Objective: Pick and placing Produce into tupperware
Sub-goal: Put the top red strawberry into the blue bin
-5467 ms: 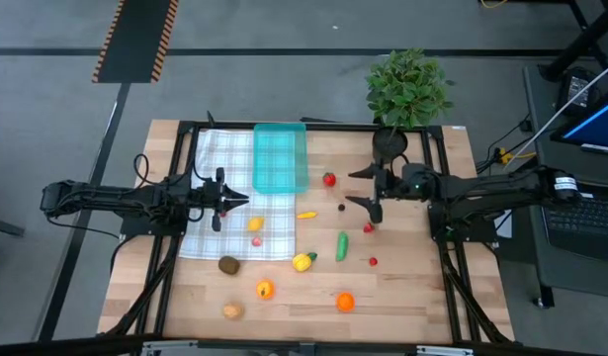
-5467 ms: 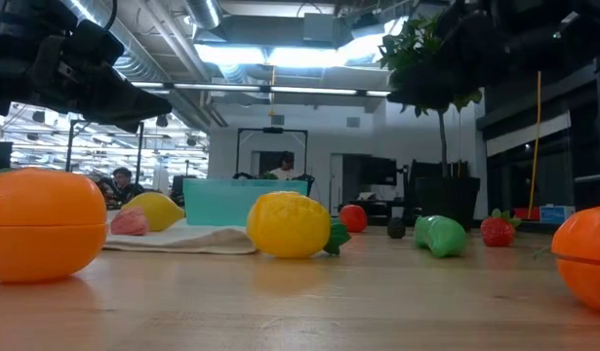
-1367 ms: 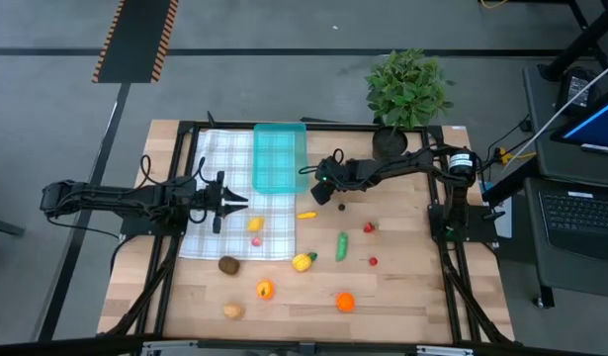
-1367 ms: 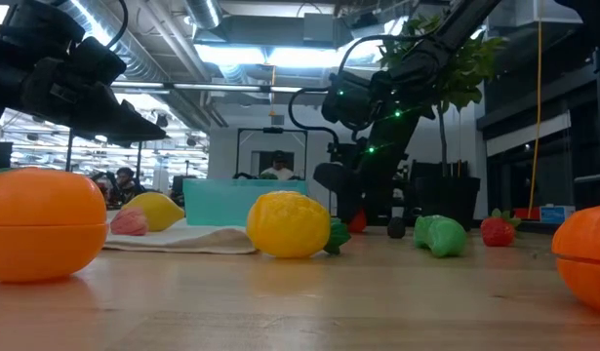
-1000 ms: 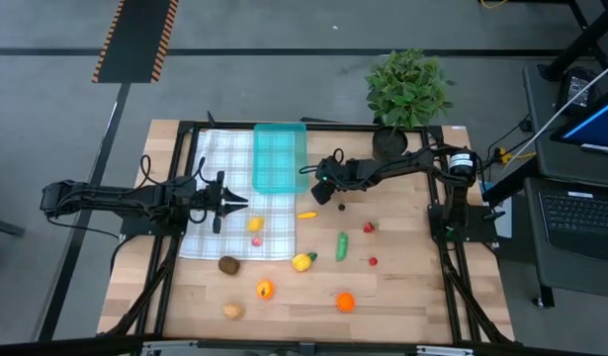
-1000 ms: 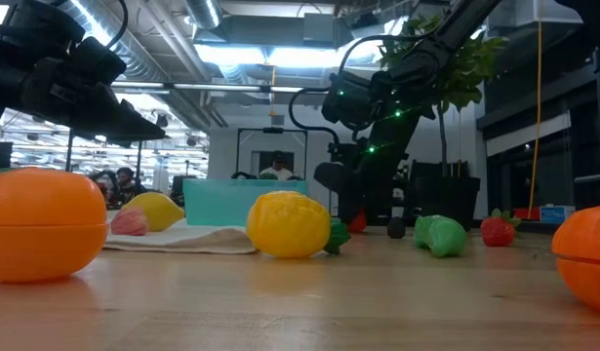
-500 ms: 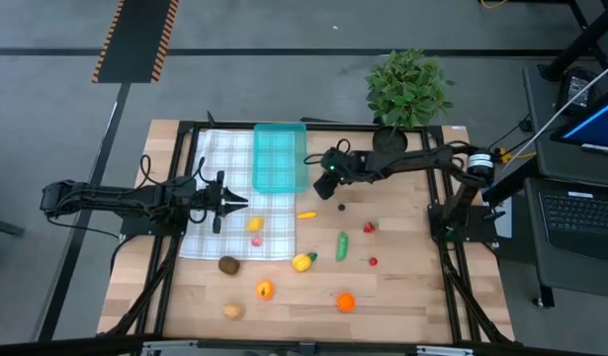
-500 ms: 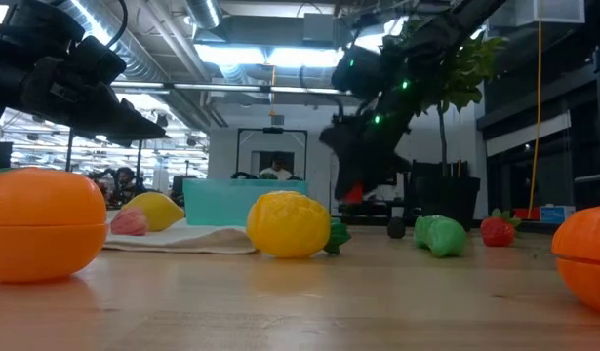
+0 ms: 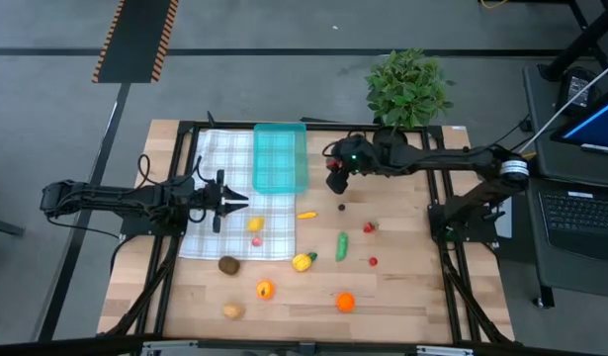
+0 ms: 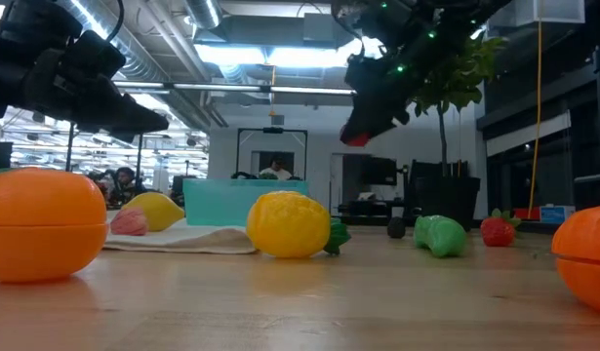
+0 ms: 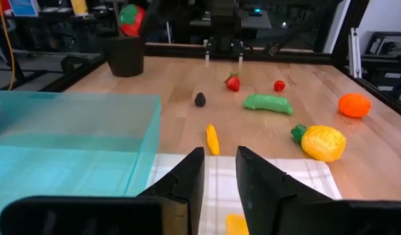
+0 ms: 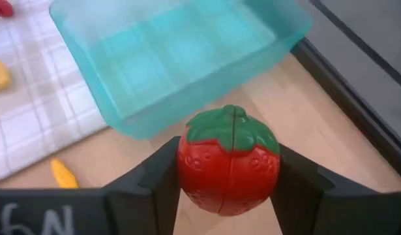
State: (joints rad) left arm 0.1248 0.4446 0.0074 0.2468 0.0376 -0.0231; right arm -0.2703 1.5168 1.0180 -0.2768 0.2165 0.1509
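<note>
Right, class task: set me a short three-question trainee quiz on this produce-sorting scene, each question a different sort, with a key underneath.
1. True or false: the right gripper holds a red strawberry.
2. Which best describes the tupperware? A) holds several pieces B) holds no produce C) tipped over
3. Fill in: the left gripper hovers over the white checked ____.

Key
1. True; the strawberry is lifted off the table, beside the tupperware.
2. B
3. cloth
</note>
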